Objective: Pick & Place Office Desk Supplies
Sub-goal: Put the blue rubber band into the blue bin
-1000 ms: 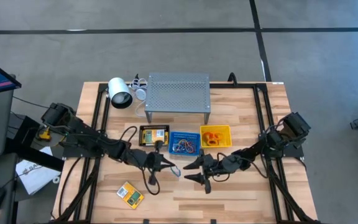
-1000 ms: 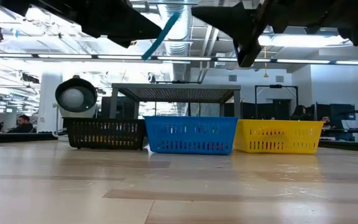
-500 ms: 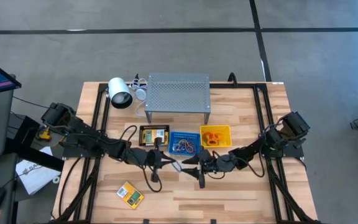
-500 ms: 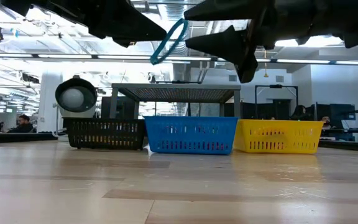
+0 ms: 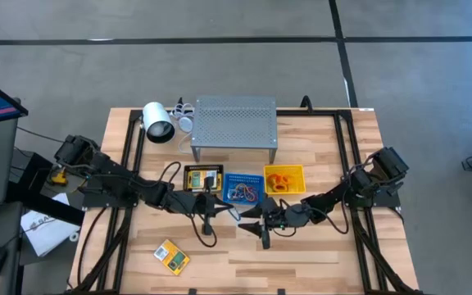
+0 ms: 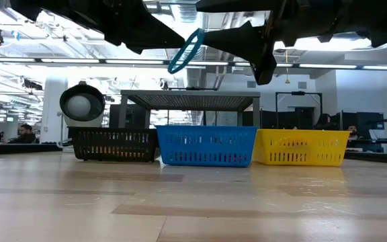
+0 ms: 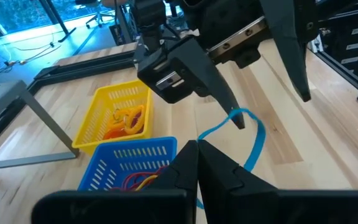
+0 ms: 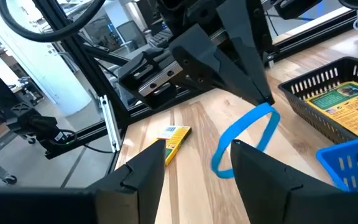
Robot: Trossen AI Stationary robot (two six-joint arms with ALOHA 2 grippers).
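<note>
Reference landmark: the blue basket (image 5: 242,188) at the middle of the table. Left of it stands the black basket (image 5: 202,178), loaded with a yellow-and-green pack; a second pack (image 5: 171,256) lies on the table well in front of the black basket. The left gripper (image 5: 214,212) hangs just in front of the blue basket, clenched on a blue band (image 6: 186,50), which dangles in the air above the basket row. Over the last second the right gripper (image 5: 252,221) has stayed close by on the right: its spread fingers now bracket the free end of the band, holding nothing. This indicates an arm-to-arm handover in progress; the band is not yet placed. Right of the blue basket, the yellow basket (image 5: 285,179) contains orange loops.
</note>
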